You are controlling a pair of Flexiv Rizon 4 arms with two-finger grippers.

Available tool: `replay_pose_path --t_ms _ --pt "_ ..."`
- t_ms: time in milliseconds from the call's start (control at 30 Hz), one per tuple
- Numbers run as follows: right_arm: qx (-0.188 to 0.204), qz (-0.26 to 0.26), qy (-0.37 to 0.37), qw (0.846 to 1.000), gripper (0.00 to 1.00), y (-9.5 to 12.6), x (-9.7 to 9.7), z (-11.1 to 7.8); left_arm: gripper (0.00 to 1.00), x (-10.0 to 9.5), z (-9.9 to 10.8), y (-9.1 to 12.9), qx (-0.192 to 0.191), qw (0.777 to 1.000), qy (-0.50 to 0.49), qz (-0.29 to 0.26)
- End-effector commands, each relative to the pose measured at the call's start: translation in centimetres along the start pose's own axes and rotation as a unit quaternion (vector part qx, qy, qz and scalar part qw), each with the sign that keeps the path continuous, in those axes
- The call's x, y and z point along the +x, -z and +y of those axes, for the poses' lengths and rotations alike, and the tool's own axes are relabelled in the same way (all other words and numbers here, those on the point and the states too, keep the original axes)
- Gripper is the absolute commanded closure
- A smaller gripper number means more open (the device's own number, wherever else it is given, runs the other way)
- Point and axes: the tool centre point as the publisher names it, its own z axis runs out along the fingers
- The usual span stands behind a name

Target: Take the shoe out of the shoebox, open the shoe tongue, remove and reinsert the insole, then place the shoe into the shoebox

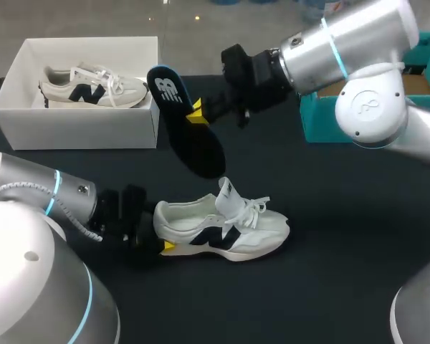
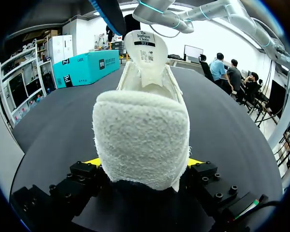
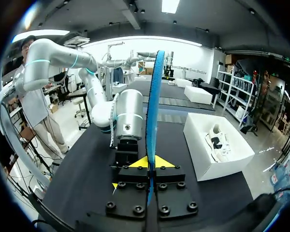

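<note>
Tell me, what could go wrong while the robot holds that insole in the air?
The right pincer grips the insole only by a thin edge, so it might slip or bend when pushed in. The left pincer holds the shoe just at its heel, so the shoe may swivel. The laces by the tongue could snag the insole's tip.

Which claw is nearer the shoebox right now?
Right. The right claw holds the insole just beside the shoebox; the left claw grips the heel of the shoe on the table, farther off.
</note>
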Motion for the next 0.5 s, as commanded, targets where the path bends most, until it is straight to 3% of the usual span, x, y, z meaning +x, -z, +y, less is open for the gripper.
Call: replay_pose_path --t_ms 33,500 --pt "-0.046 0.013 -0.001 0.999 1.00 6.0 2.0 -0.3 1.00 0.1 0.1 -0.1 -0.001 1.000 0.000 -0.001" --pt "-0.072 -0.002 -0.045 0.996 1.00 11.0 5.3 0.1 1.00 0.1 0.1 -0.1 -0.001 1.000 0.000 -0.001"
